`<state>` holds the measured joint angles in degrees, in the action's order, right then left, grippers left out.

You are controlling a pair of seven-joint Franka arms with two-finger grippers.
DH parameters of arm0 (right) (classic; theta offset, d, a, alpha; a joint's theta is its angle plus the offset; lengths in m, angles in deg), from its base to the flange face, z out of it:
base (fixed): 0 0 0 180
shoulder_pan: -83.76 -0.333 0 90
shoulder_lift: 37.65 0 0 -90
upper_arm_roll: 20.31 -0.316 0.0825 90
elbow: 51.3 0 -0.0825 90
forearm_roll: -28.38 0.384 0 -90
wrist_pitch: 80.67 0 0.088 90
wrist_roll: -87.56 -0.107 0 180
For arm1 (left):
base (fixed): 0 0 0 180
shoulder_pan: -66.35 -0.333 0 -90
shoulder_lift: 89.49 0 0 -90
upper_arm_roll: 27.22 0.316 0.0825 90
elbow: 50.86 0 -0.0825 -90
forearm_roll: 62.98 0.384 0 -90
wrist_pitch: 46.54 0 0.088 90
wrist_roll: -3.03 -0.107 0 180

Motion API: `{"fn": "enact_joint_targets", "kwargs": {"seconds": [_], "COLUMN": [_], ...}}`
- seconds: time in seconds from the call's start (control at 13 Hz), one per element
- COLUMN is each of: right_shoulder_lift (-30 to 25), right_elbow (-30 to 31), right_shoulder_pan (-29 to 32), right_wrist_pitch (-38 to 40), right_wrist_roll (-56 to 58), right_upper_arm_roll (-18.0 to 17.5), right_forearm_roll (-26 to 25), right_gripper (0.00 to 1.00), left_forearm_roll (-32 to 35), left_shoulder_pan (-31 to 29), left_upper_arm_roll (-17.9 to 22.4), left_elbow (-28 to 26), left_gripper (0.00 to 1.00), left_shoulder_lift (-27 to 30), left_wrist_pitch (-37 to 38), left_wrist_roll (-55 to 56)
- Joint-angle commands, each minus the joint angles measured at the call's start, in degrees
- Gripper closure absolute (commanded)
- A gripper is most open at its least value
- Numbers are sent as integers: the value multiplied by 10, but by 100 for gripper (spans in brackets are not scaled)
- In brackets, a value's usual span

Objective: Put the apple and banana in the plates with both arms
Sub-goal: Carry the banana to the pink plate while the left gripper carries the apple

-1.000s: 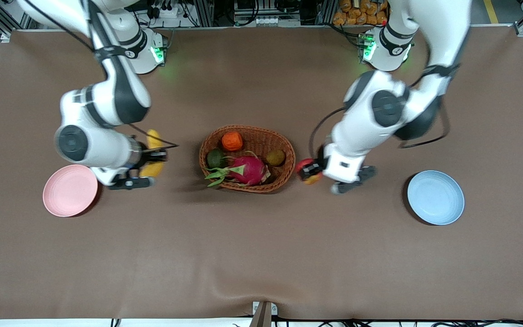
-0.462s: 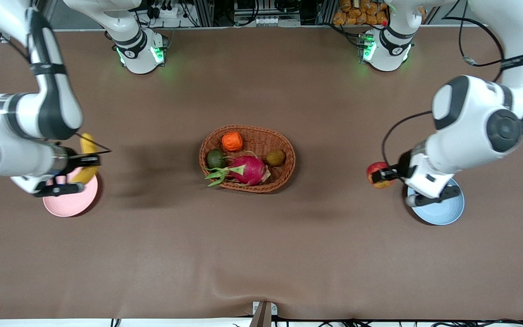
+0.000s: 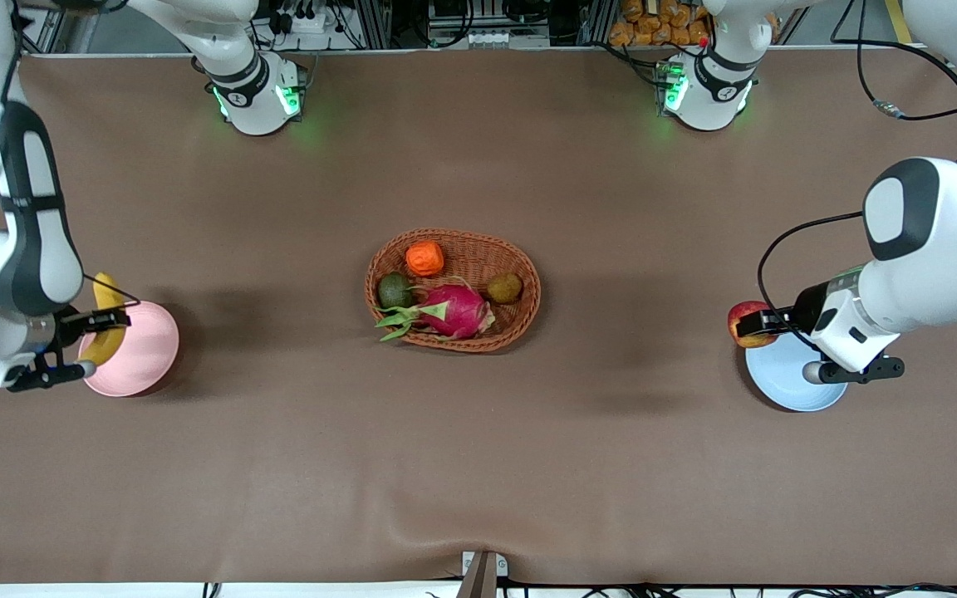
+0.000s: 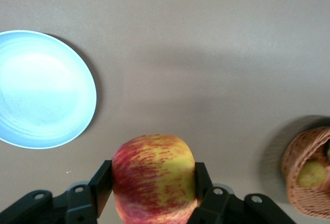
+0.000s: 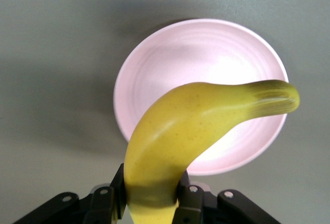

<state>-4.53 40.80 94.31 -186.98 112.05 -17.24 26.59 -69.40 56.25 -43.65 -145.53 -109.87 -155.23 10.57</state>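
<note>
- Brown table cover point(image 3: 478, 465) under both arms, wicker basket point(image 3: 452, 290) of fruit at its middle.
- Right gripper point(image 5: 150, 195): jaws clamped on the banana point(image 5: 191, 131) around its middle, held in the air; the rest curves out over the pink plate point(image 5: 154, 74) directly below.
- Left gripper point(image 4: 153, 185): jaws closed on the apple point(image 4: 153, 177), held aloft over bare table just beside the rim of the blue plate point(image 4: 41, 90), on the basket's side of it.
- Plates well apart, one toward each end.
</note>
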Motion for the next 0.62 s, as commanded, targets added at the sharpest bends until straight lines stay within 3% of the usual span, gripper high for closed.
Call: {"fn": "enact_joint_targets", "kwargs": {"seconds": [0.0,0.54], "right_shoulder_lift": [40,72], "right_elbow": [-37,-37], "right_shoulder_pan": [8,17], "right_wrist_pitch": [-13,-50], "right_wrist_roll": [16,13], "right_upper_arm_roll": [-12,-12], "right_forearm_roll": [-16,-11], "right_gripper": [100,100], "left_forearm_roll": [-1,-9], "left_shoulder_pan": [-25,-71], "left_upper_arm_roll": [-7,-8], "left_elbow": [1,1], "left_gripper": [100,100], "left_shoulder_lift": [-17,-49], "left_wrist_pitch": [3,-3], "left_wrist_roll": [-47,-136]}}
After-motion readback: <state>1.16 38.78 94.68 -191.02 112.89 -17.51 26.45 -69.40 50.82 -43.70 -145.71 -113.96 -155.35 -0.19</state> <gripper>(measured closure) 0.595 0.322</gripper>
